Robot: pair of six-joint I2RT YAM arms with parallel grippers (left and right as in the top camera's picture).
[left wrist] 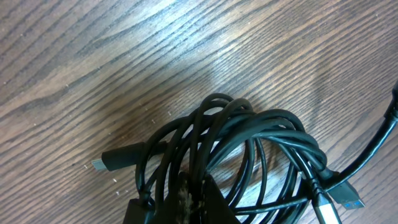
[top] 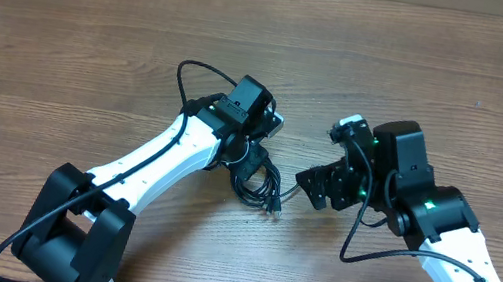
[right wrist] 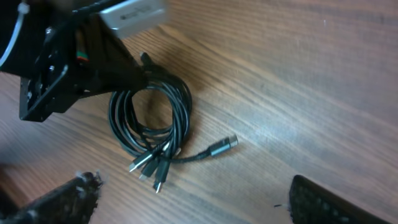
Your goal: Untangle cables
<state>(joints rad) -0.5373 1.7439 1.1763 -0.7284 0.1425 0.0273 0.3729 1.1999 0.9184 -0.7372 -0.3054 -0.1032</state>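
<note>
Left pincer (left wrist: 177,202) clamps the coiled cables (left wrist: 273,119), right pincer (right wrist: 196,202) gapes empty (nothing separated yet), so untangling looks barely begun.

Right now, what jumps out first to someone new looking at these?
A tight coil of black cables lies in the middle of the wooden table, its plug ends fanning out loose. The left claw is clamped on the coil's edge, while the right claw hangs open just beside it, holding nothing.
</note>
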